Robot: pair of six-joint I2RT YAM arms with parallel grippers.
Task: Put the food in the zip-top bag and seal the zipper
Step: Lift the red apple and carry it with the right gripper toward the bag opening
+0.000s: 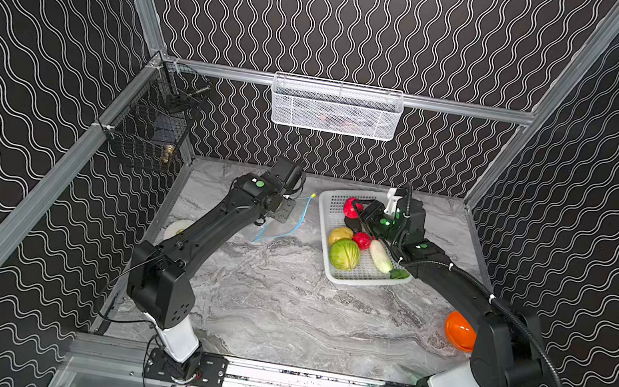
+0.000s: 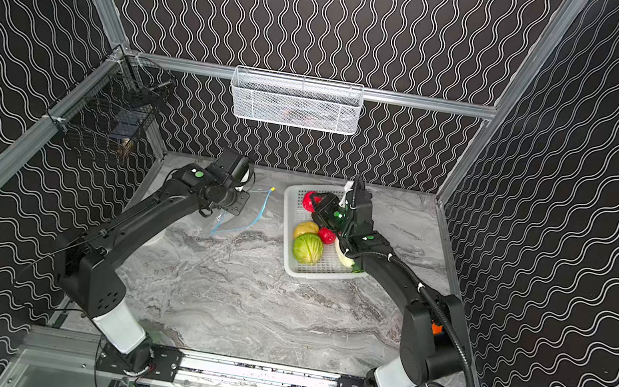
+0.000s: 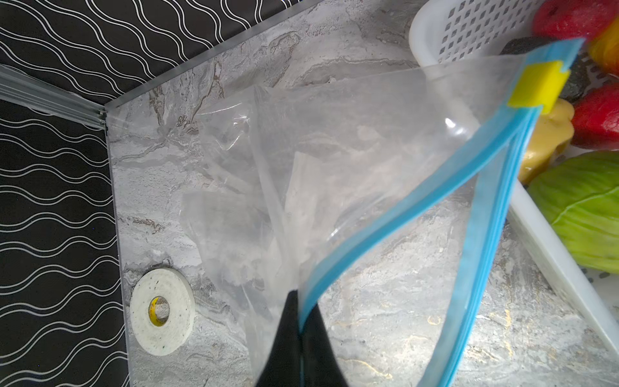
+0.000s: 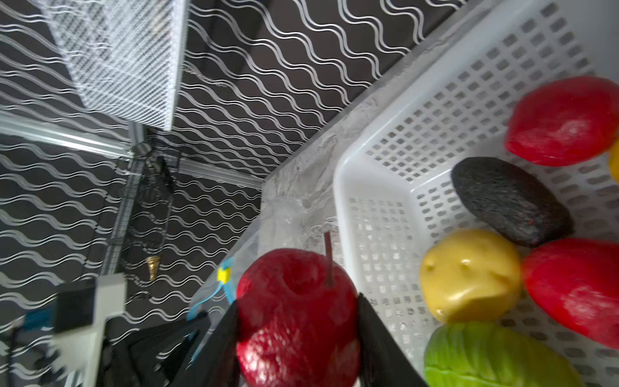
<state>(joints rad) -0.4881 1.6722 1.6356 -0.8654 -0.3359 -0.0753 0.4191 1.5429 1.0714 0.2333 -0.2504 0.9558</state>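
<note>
Looking down in both top views, the zip-top bag [image 1: 285, 226] sits far and left of centre on the table [image 1: 281, 308]. Its zipper [image 1: 306, 212] curls toward the white basket [image 1: 359, 281], which holds the rest of the food [image 1: 345, 254].

In the left wrist view, my left gripper [image 3: 301, 330] is pinched tight on one blue lip, holding the mouth agape. I judge the film limp and slippery, so the stiffer strip is the place to grip.

In the right wrist view, my right gripper [image 4: 298, 303] clasps a red apple [image 4: 294, 284] round its middle. It looks light, rigid and smooth, and it is still over the white basket.
</note>
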